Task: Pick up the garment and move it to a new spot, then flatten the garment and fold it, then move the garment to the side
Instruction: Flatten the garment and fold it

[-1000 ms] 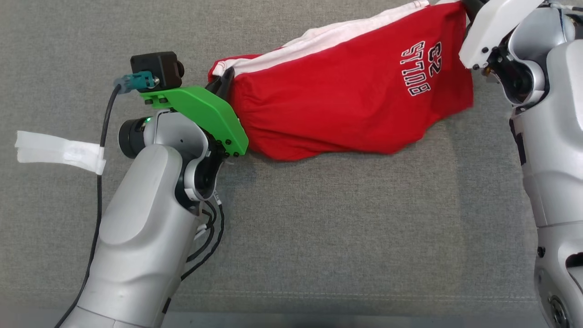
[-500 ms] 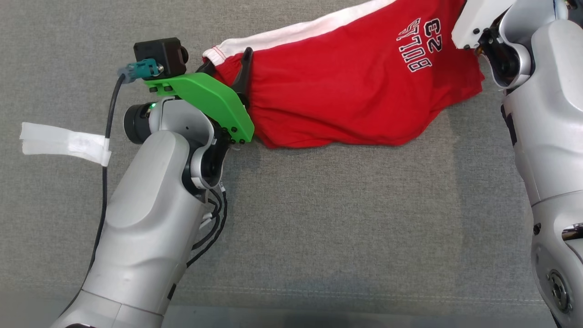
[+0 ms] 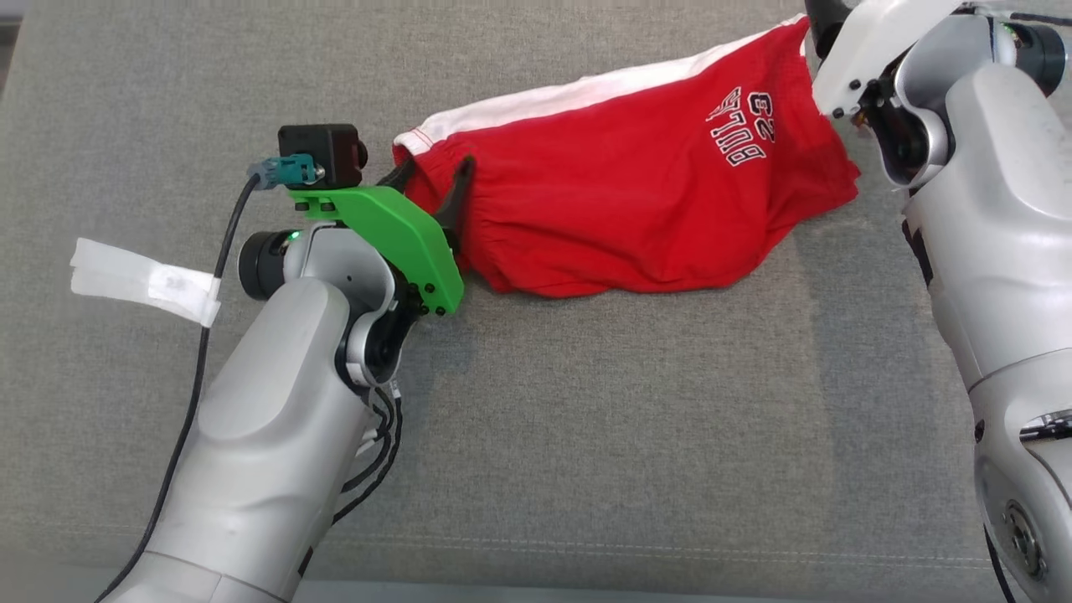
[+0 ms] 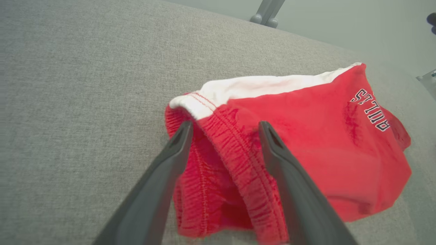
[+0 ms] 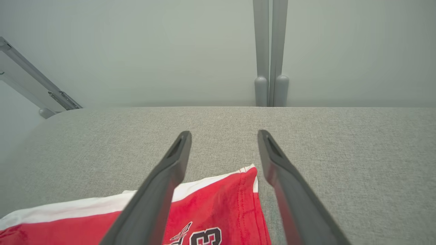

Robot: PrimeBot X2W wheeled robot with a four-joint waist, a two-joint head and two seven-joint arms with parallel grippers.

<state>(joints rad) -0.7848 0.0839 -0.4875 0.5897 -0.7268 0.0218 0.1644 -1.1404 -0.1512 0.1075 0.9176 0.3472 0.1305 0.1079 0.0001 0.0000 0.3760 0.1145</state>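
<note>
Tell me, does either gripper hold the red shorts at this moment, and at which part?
Nothing is held. The left gripper stands open astride the waistband of the red shorts; the right gripper stands open over their hemmed corner.

The garment [image 3: 620, 218] is soft matt red cloth on a rough-woven grey fabric surface [image 3: 603, 435].

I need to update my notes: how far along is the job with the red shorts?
Looks done: the red shorts lie set down on the grey surface. In hand: nothing is gripped; the left gripper is open astride the waistband, the right gripper open at the opposite hem corner. Left: they are already folded, so nothing obvious remains.
</note>
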